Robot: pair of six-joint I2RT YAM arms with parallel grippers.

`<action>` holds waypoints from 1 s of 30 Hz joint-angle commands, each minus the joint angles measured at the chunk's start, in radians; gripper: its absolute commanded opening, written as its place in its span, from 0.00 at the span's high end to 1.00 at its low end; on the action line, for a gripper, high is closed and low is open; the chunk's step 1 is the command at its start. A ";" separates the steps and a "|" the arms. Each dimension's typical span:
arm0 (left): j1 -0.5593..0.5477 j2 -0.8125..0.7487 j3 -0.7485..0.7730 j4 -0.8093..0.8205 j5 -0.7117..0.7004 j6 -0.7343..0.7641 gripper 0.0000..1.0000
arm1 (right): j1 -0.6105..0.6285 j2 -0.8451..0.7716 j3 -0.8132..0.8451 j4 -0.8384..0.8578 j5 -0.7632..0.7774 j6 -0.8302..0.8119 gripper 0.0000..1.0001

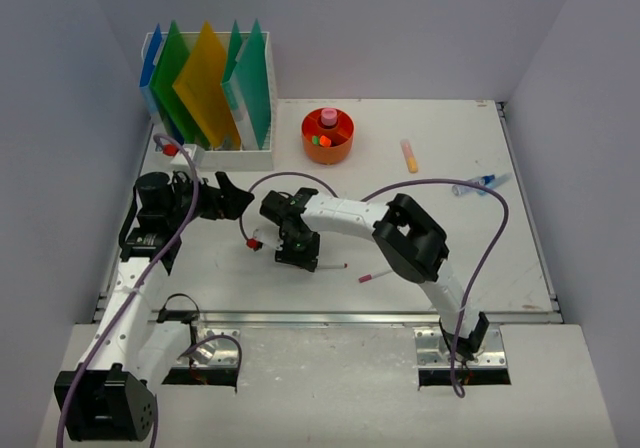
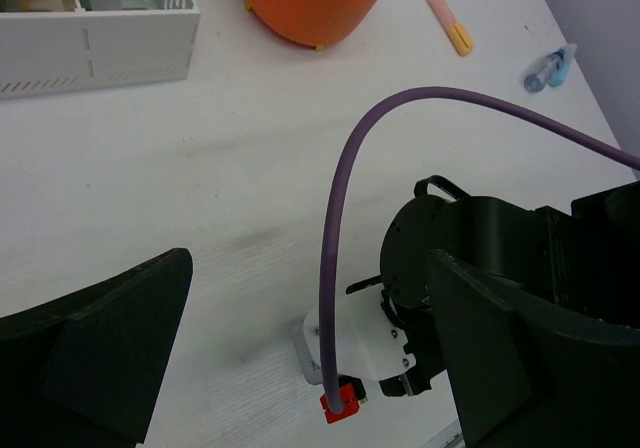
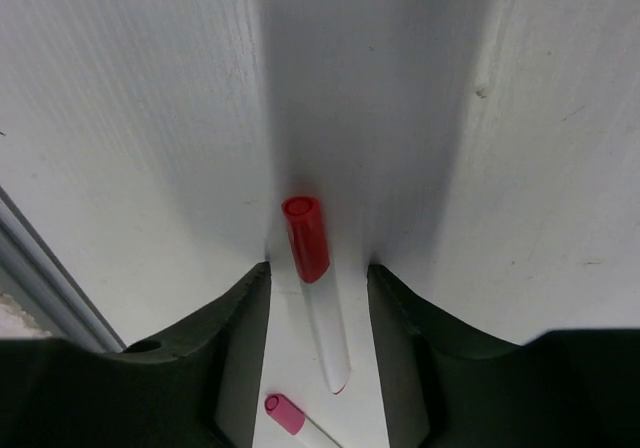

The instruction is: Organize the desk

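Red-capped pen [image 3: 305,238] is lying lengthwise on the desk [image 3: 120,118] between the right gripper [image 3: 318,268]'s half-open jaws, ungripped; left gripper [image 1: 228,196] is gaping wide.

Orange cup [image 2: 315,8] top centre, white rack [image 2: 95,43] upper left; purple cable [image 2: 345,168] arcs over bench [image 2: 200,168] to black arm [image 2: 470,258] lower right.

Pink-capped pen [image 3: 283,413] cut off by the right wrist view's lower edge; file rack [image 2: 90,38] cropped at top.
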 commanded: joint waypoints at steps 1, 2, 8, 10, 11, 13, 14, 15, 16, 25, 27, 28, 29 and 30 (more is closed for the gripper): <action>0.004 0.012 0.043 0.042 0.000 -0.021 0.00 | 0.016 0.027 -0.102 0.138 0.090 0.007 0.67; 0.004 0.015 0.043 0.042 0.000 -0.022 0.00 | 0.011 0.025 -0.124 0.155 0.107 -0.008 0.74; 0.004 0.036 0.058 0.037 -0.012 -0.017 0.00 | -0.091 -0.043 -0.195 0.181 0.113 -0.036 1.00; 0.004 0.039 0.052 0.047 -0.008 -0.019 0.00 | -0.150 -0.093 -0.180 0.187 0.062 -0.039 1.00; 0.004 0.040 0.049 0.054 -0.003 -0.023 0.00 | -0.179 -0.127 -0.170 0.192 0.026 -0.039 1.00; 0.004 0.044 0.039 0.073 0.008 -0.039 0.00 | -0.263 -0.185 -0.142 0.227 -0.077 -0.036 1.00; 0.004 0.044 0.030 0.082 0.016 -0.044 0.00 | -0.291 -0.226 -0.137 0.250 -0.110 -0.032 1.00; 0.004 0.044 0.022 0.100 0.023 -0.051 0.00 | -0.324 -0.259 -0.135 0.289 -0.146 -0.022 1.00; 0.004 0.044 0.016 0.118 0.030 -0.059 0.00 | -0.357 -0.288 -0.135 0.340 -0.184 -0.010 1.00; 0.004 0.041 -0.054 0.260 0.055 -0.090 0.00 | -0.618 -0.462 -0.327 1.221 -0.319 0.330 1.00; 0.004 0.045 -0.071 0.296 0.059 -0.094 0.00 | -0.655 -0.413 -0.308 1.349 -0.255 0.414 1.00; 0.004 0.050 -0.076 0.308 0.060 -0.095 0.00 | -0.660 -0.395 -0.296 1.400 -0.233 0.423 1.00; 0.004 0.056 -0.078 0.320 0.060 -0.095 0.00 | -0.663 -0.375 -0.299 1.475 -0.192 0.431 1.00; 0.004 0.063 -0.080 0.333 0.060 -0.095 0.00 | -0.665 -0.354 -0.301 1.549 -0.152 0.438 1.00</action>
